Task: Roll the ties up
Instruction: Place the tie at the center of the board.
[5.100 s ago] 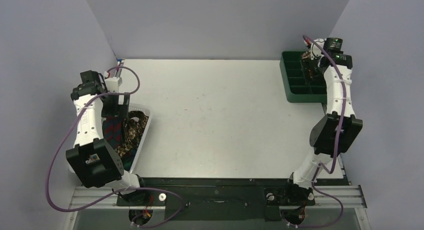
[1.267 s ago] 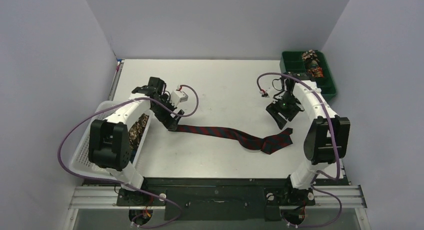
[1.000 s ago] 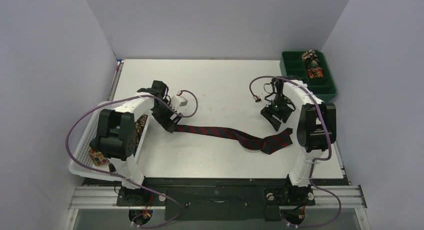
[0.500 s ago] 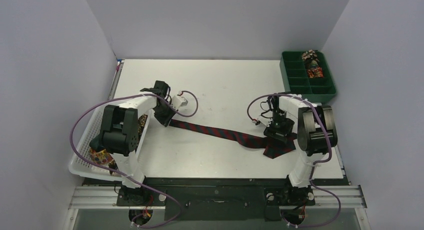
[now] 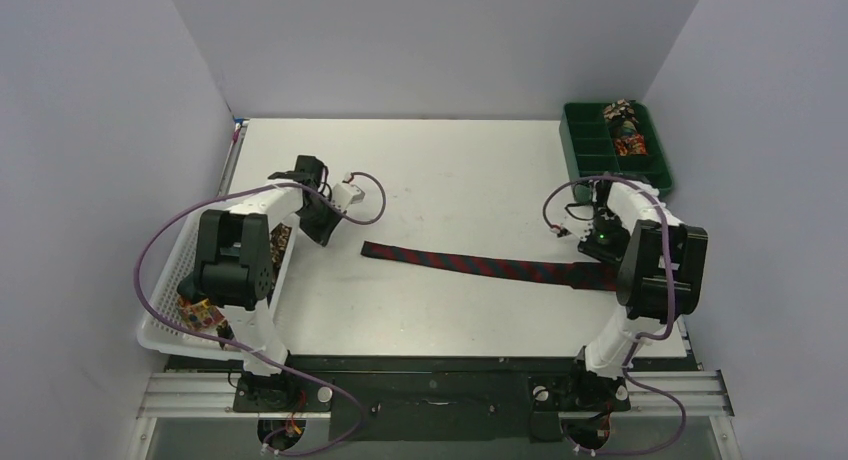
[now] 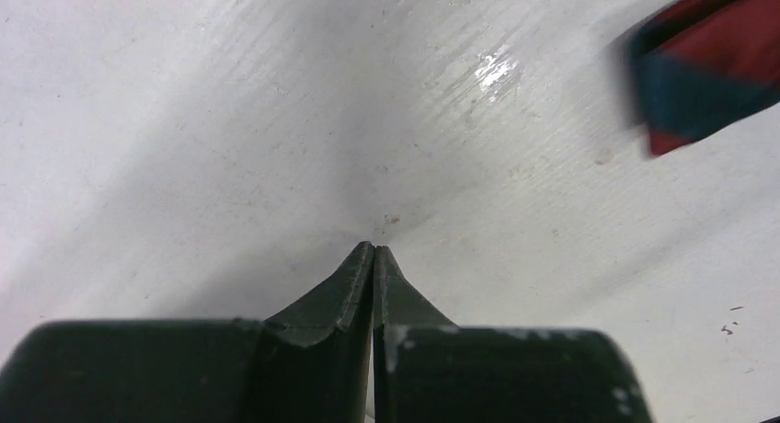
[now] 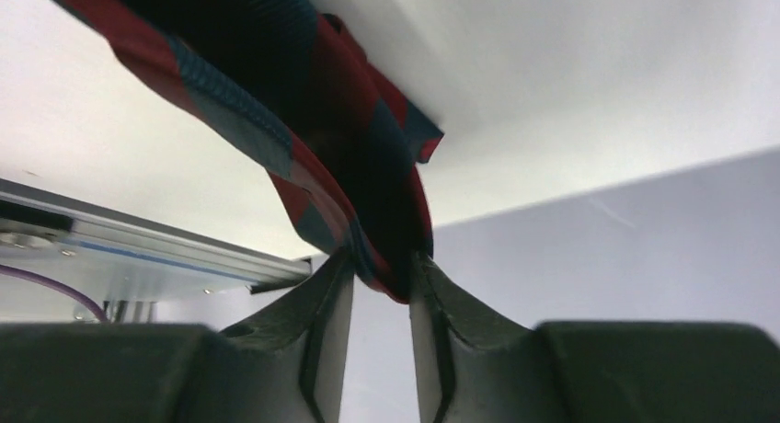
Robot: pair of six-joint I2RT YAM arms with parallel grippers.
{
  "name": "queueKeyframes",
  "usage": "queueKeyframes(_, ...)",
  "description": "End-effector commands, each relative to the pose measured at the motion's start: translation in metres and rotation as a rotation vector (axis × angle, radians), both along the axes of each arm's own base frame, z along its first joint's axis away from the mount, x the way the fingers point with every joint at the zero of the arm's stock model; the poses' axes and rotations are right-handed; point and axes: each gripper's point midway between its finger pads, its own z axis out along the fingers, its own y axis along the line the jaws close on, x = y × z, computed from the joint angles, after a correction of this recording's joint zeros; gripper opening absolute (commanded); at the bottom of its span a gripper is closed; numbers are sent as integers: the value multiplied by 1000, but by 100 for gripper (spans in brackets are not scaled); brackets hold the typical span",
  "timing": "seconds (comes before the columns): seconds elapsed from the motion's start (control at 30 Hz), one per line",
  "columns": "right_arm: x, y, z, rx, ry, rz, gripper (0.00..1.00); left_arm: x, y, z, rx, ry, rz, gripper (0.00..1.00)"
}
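A dark navy tie with red diagonal stripes (image 5: 480,264) lies stretched almost straight across the table. My right gripper (image 5: 604,264) is shut on its bunched wide end, and the right wrist view shows the folded fabric (image 7: 303,120) pinched between both fingertips (image 7: 333,285). My left gripper (image 5: 322,236) is shut with nothing in it, a short way left of the tie's narrow end (image 5: 368,248). In the left wrist view that end (image 6: 708,64) is at the upper right, apart from my left gripper (image 6: 374,250).
A white mesh basket (image 5: 165,320) at the left edge holds a brown-gold floral tie (image 5: 283,242) and a multicoloured one (image 5: 197,315). A green compartment tray (image 5: 598,166) at the back right holds rolled ties (image 5: 625,130). The table's right edge is close to my right gripper.
The right gripper came down on the crumpled wide end, closed on it and pulled it right, straightening the tie. The left gripper shut and the narrow end slid away from it.
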Motion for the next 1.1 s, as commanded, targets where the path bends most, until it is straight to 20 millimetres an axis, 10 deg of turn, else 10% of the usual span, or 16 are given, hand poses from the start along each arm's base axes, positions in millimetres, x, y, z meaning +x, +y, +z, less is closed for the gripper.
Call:
queueKeyframes(0.0,5,-47,42,-113,-42,-30,30,21,-1,23,-16,-81,-11,0)
queueKeyframes(0.07,4,-45,52,-55,-62,-117,47,16,-9,27,-46,-63,-45,1)
queueKeyframes(0.27,10,2,68,230,-146,-321,56,1,-54,43,-167,-107,-193,70)
queueKeyframes(0.57,-2,53,39,222,-159,-319,50,5,-159,32,-159,-245,-405,75)
queueKeyframes(0.77,-4,38,10,92,-169,-322,51,8,-183,9,-109,-249,-453,70)
queueKeyframes(0.9,-1,27,-5,18,-188,-320,51,2,-156,-12,-8,-192,-445,13)
queueKeyframes(1.07,-1,17,-20,-55,-216,-303,44,-7,-101,-13,27,-135,-387,0)
